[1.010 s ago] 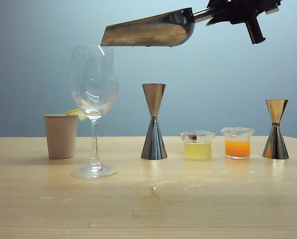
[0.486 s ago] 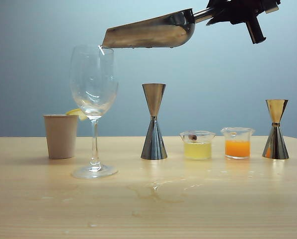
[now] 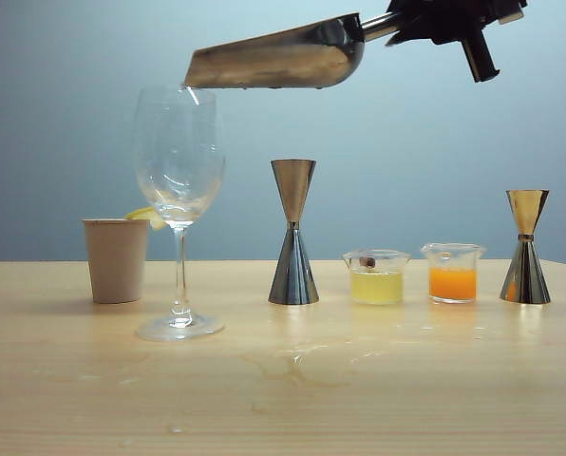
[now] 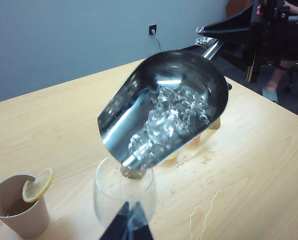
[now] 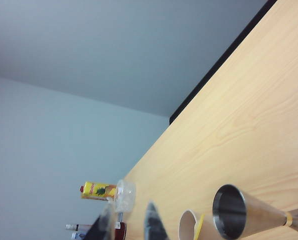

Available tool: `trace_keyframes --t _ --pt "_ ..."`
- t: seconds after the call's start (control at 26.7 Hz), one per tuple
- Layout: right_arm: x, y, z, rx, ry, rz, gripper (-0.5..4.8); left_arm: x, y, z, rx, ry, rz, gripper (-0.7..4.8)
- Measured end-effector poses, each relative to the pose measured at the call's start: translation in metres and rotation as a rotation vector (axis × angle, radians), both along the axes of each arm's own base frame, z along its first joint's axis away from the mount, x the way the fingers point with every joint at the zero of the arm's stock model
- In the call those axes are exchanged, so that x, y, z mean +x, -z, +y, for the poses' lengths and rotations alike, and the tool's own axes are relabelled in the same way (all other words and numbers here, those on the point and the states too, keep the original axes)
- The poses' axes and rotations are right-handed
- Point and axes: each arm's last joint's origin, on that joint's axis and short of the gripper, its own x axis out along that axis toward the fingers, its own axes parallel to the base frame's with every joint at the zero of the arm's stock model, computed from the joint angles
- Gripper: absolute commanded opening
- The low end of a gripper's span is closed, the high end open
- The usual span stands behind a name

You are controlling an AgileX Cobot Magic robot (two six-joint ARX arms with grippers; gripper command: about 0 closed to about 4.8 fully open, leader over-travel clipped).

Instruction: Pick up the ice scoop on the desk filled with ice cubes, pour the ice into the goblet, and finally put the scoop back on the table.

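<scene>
A: Where is the ice scoop (image 3: 278,59) now, and how much room is around it?

B: It hangs high above the counter (image 3: 283,380). Its open lip is just over the rim of the goblet (image 3: 179,171), not touching. Under its body stands the silver jigger (image 3: 292,233), well below. The front of the counter is bare except for some spilled water.

A: Which way does it point?

B: Its long axis is nearly level, with the lip a little lower, toward the goblet. The ice cubes (image 4: 171,117) lie inside the trough.

A: And the tools?

B: The right tool (image 3: 411,21) is clamped on the rod handle, top right. The left tool (image 4: 129,227) is near the goblet; it is shut and empty.
</scene>
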Motion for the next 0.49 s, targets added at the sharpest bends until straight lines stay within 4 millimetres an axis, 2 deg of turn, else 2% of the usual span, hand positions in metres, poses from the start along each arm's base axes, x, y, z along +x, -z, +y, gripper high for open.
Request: trace_keyframes --t 0.49 --pt "-0.0011 0.0001 0.0029 -0.021 -0.008 -0.012 -0.05 0.0001 0.0 0.0 0.0 0.0 0.0 -0.06"
